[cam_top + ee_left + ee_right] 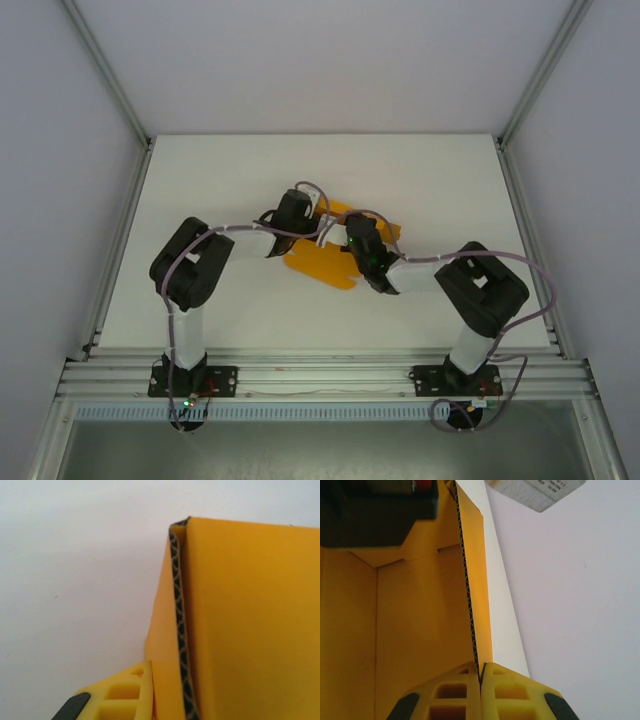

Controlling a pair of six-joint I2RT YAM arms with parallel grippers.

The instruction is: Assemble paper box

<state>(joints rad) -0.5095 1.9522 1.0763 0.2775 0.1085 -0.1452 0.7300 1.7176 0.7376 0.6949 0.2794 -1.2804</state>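
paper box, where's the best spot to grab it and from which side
Probably the raised side wall's thin corrugated edge: come in edge-on along the wall, one finger on each face. The paper box offers flat thin card there, and the right claw is shut on it that way.

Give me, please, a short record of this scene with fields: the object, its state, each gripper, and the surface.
object: bright orange corrugated-card paper box
state: partly folded, at least one wall raised, not closed
position: middle of the table, between the two arms
right gripper: shut on the edge of a raised box wall
left gripper: one yellow finger against a folded box wall; other finger hidden, so the grip is unclear
surface: white table
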